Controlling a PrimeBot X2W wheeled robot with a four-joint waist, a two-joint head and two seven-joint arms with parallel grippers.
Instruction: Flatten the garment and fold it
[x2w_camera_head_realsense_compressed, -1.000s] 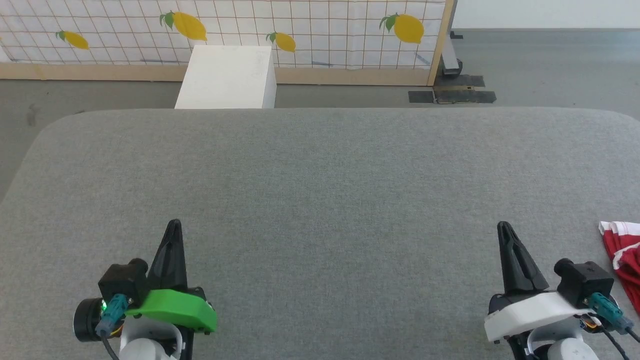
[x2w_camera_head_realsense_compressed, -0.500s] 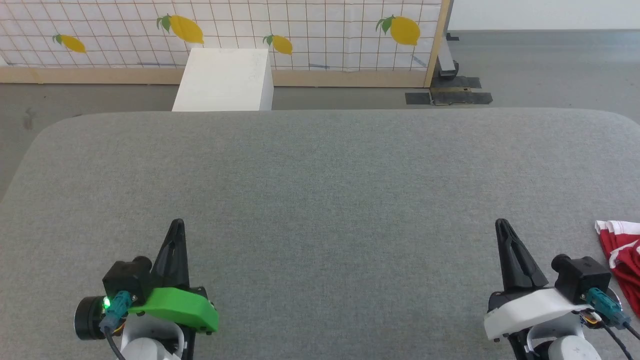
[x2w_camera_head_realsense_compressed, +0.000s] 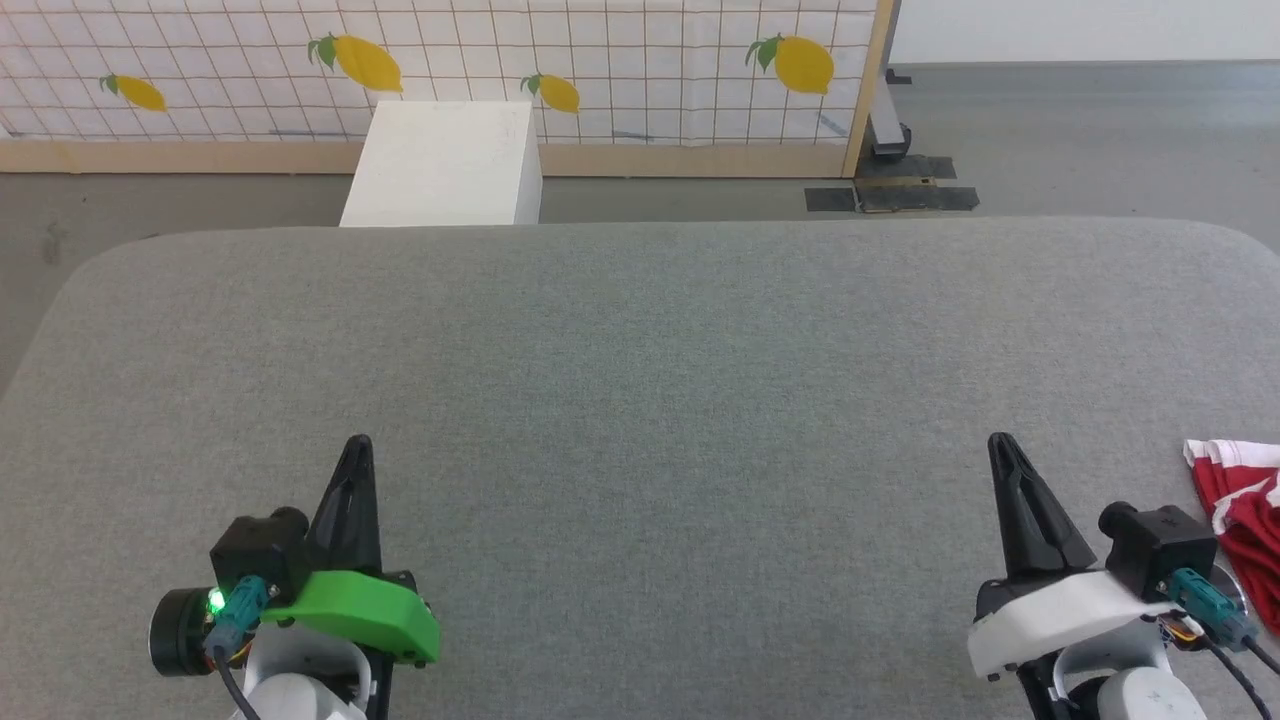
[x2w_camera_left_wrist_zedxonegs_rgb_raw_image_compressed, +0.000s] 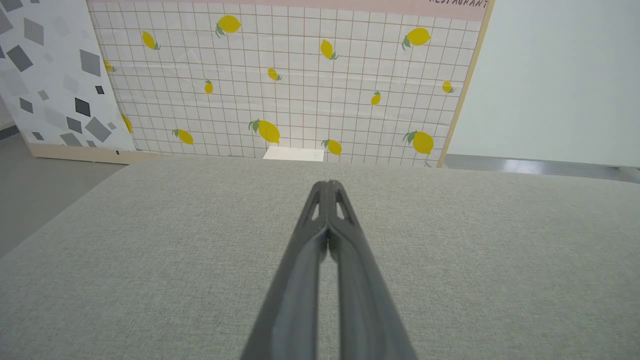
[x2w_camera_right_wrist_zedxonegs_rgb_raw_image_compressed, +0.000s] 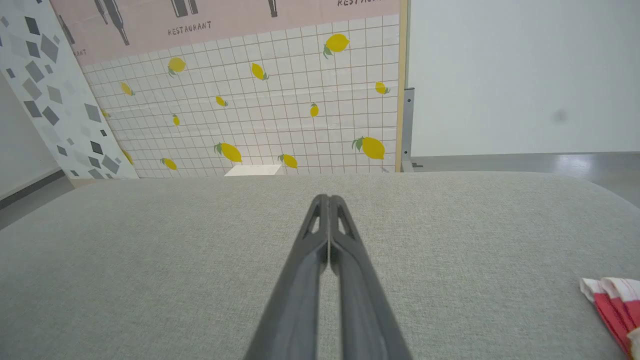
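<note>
The garment (x2w_camera_head_realsense_compressed: 1240, 510), red with white stripe trim, lies crumpled at the right edge of the grey table (x2w_camera_head_realsense_compressed: 640, 380), cut off by the head view's border. A corner of the garment (x2w_camera_right_wrist_zedxonegs_rgb_raw_image_compressed: 612, 305) also appears low on the right of the right wrist view. My right gripper (x2w_camera_head_realsense_compressed: 1000, 445) is shut and empty, a short way left of the garment and apart from it. My left gripper (x2w_camera_head_realsense_compressed: 358, 445) is shut and empty near the table's front left. Both grippers' fingers (x2w_camera_left_wrist_zedxonegs_rgb_raw_image_compressed: 327, 187) (x2w_camera_right_wrist_zedxonegs_rgb_raw_image_compressed: 327, 200) meet at the tips over bare fabric.
A white box (x2w_camera_head_realsense_compressed: 440, 165) stands on the floor beyond the table's far edge. Behind it runs a lemon-patterned tiled panel (x2w_camera_head_realsense_compressed: 600, 60) with a wooden frame. A metal stand (x2w_camera_head_realsense_compressed: 885, 130) sits on the floor at the back right.
The head camera has shifted a little, so the whole picture slid slightly left and down. Both grippers stay shut and the garment lies where it was.
</note>
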